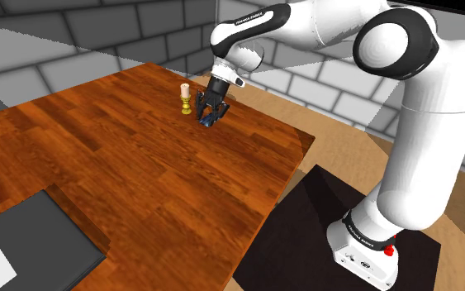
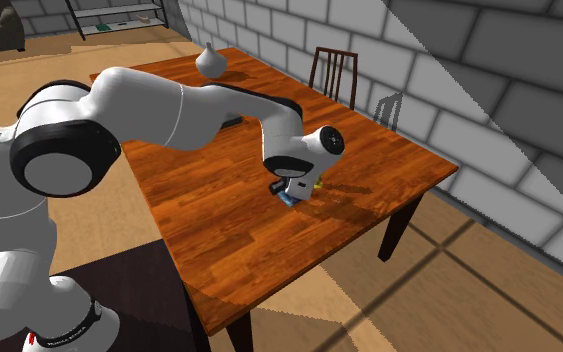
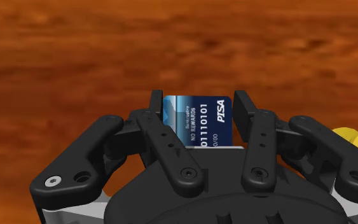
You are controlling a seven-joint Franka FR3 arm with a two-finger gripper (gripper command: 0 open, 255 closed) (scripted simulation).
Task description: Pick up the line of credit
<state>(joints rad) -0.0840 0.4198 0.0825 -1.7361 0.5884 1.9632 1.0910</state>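
Reddish-brown wooden tabletop [image 1: 139,182], upper middle of the shoulder view: the all-black two-finger gripper [image 1: 208,116] is clamped on the thin blue bank card [image 3: 193,118] by its edges, a slim hold that might let it pivot loose or bump the small gold candlestick [image 1: 186,102] just beside.

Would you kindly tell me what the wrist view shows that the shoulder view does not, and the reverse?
Wrist view: the print on the blue card, reading PISA, NO REWARDS and a row of digits, with the jaws clasping its opposite edges.

Shoulder view: the white arm on its stand, a gold candlestick with a white candle, a dark grey slab at that view's lower left, and the brick wall.

Both: the wooden table, the blue card between the jaws, and something yellow beside them, likely the candlestick.
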